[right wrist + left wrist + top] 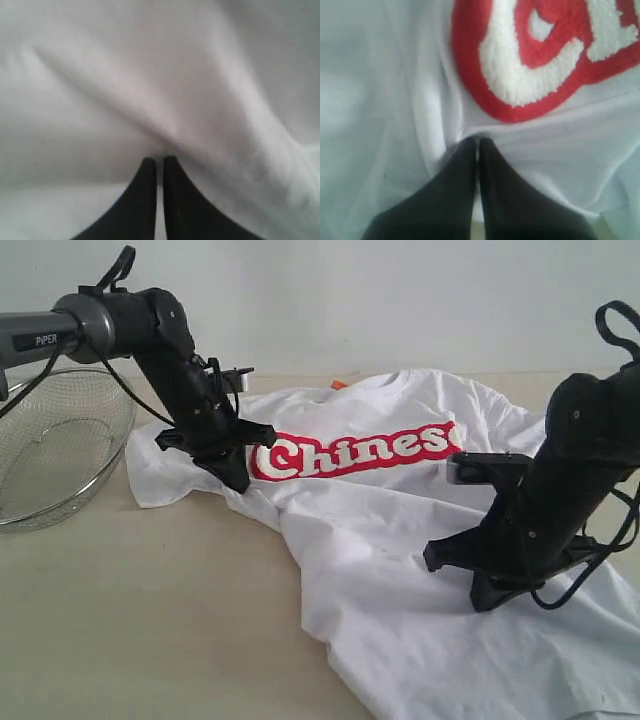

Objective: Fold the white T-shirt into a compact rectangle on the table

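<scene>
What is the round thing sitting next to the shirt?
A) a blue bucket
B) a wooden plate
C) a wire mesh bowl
C: a silvery, see-through wire mesh bowl stands on the table right beside the white T-shirt.

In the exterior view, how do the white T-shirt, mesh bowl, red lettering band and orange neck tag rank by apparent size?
1. white T-shirt
2. mesh bowl, cut off at the frame edge
3. red lettering band
4. orange neck tag
</scene>
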